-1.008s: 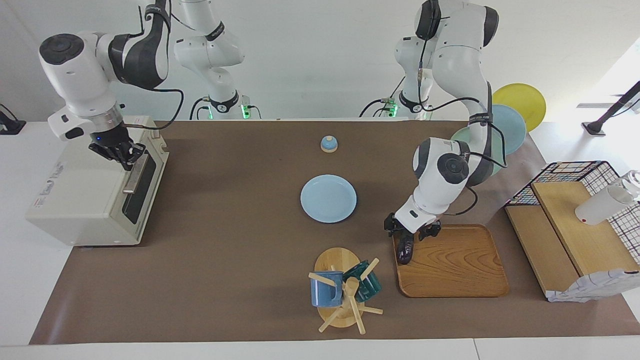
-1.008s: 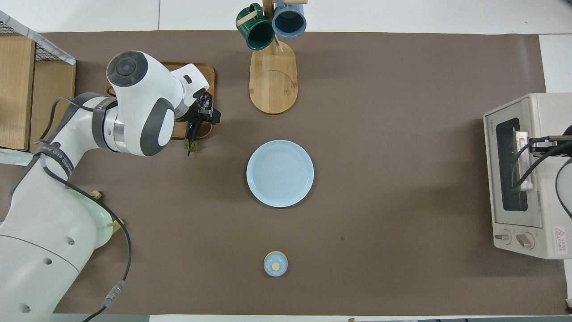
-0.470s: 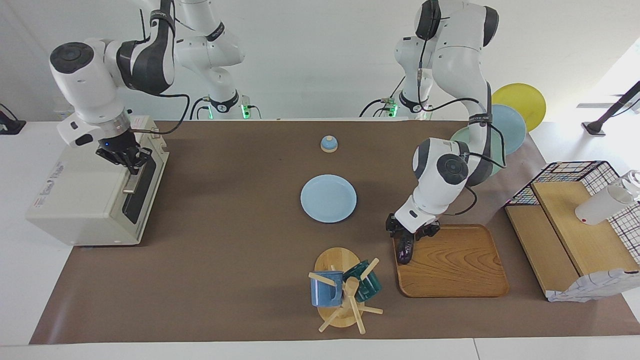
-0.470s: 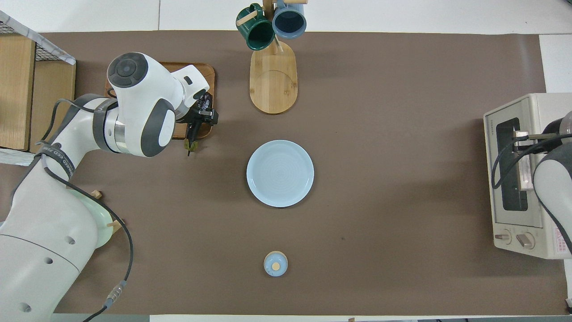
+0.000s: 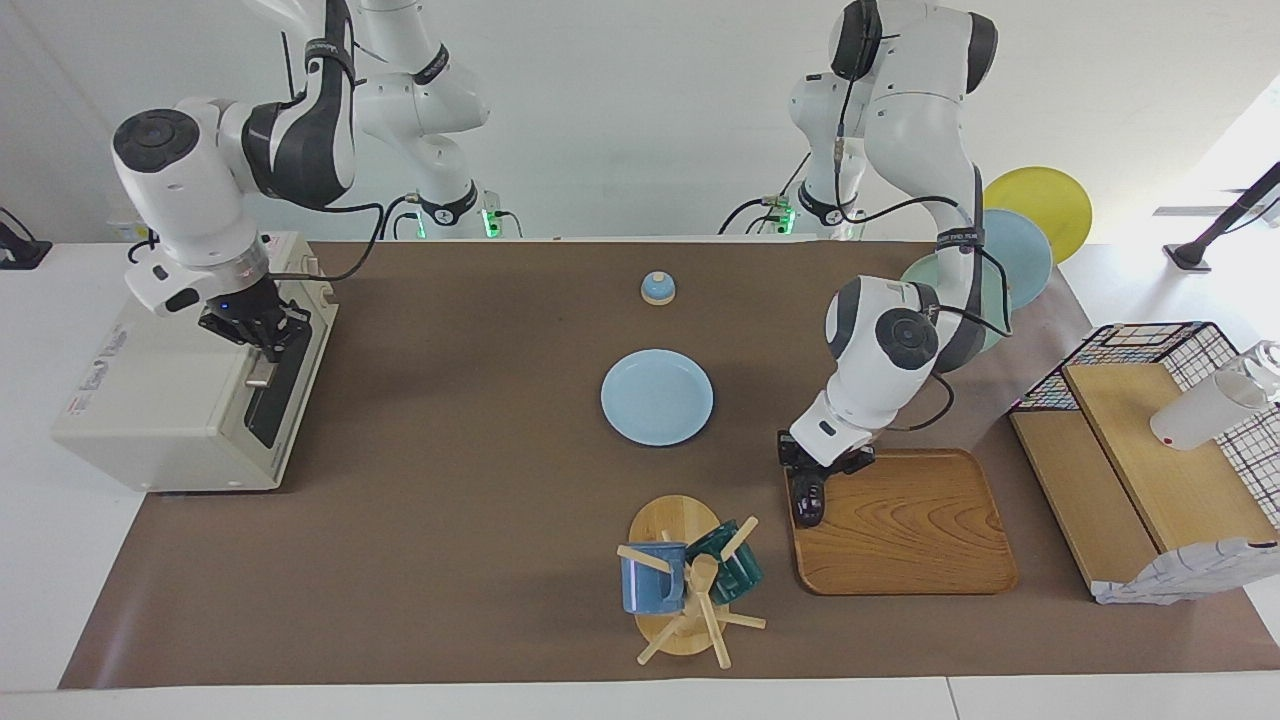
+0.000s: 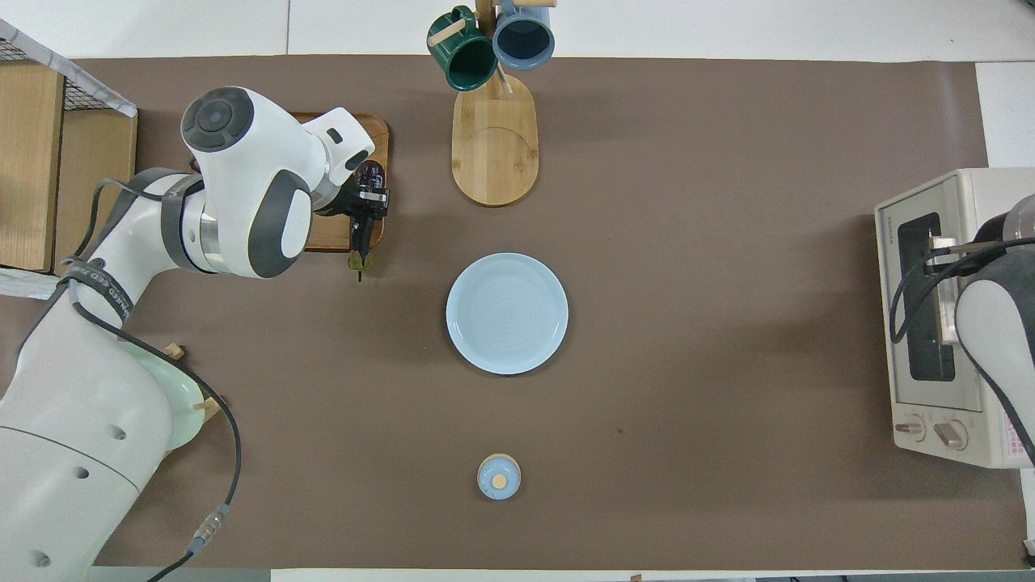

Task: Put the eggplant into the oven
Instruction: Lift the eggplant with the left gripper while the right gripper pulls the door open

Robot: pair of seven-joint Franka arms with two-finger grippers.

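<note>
Left tool [image 5: 808, 478] was clamped on the eggplant [image 5: 806, 500], which lay along the edge of the wooden tray [image 5: 905, 530], stem end past the rim. Right tool [image 5: 262, 335] sat pinched shut at the oven's [image 5: 170, 400] door handle [image 5: 262, 372], door closed. Blue plate [image 5: 657, 397] lay mid-surface.

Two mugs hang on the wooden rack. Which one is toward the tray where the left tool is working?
The dark green mug. It hangs on the side of the rack toward the wooden tray; the blue mug hangs toward the oven's end.
</note>
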